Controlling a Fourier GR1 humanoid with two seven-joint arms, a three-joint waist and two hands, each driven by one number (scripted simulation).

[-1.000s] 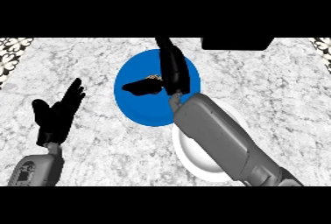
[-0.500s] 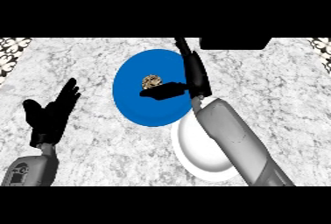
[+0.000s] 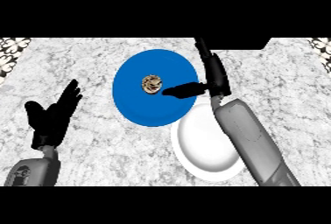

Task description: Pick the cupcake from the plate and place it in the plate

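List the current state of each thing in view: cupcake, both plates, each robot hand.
cupcake: sitting on the blue plate, not held
blue plate: on the counter, carrying the cupcake
white plate: nothing visible on it, partly hidden by the right forearm
right robot hand: open, thumb pointing at the cupcake, just short of it
left robot hand: open, resting at left

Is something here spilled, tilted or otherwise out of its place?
Nothing stands out. The cupcake sits upright on the blue plate, the white plate lies flat beside it, and nothing is spilled on the counter.
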